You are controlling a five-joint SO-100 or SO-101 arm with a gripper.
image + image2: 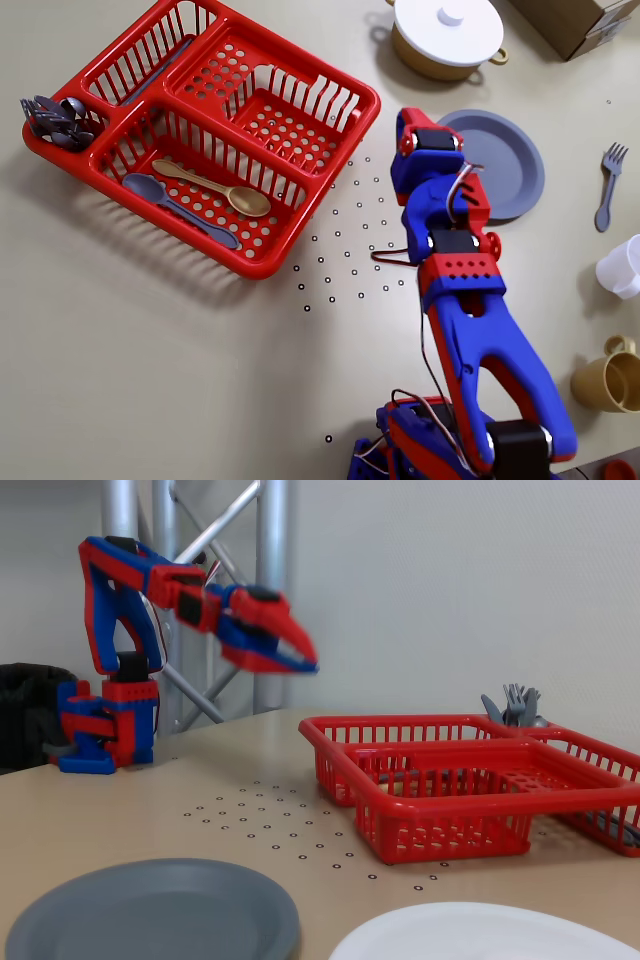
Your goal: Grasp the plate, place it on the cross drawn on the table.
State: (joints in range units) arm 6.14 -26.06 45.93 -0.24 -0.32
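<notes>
- Cutlery bundle (55,118) sits grey in the far-left corner pocket of the red basket (345,95) in the overhead view; in the fixed view the same basket (420,820) stands at right with fork tips (515,702) poking above its rim.
- Inside the basket, a grey-blue spoon (178,206) and a gold spoon (215,186) lie side by side in the lower compartment.
- Small black ring dots (350,255) are scattered on the table (150,360) between basket and arm.
- Gripper (405,128) is raised well above the table near the basket's right corner, holding nothing; in the fixed view the gripper (305,662) shows jaws together or nearly so, blurred.
- Plate (510,160), blue-grey, lies flat on the table right of the gripper, its left edge hidden under the arm; in the fixed view the plate (150,920) is in the foreground, untouched.
- White-lidded yellow pot (447,35) is above the plate, near it.
- Grey fork (607,183) lies right of the plate, apart.
- White cup (622,266) and yellow mug (610,378) are at the right edge.
- Cross cannot be made out.
</notes>
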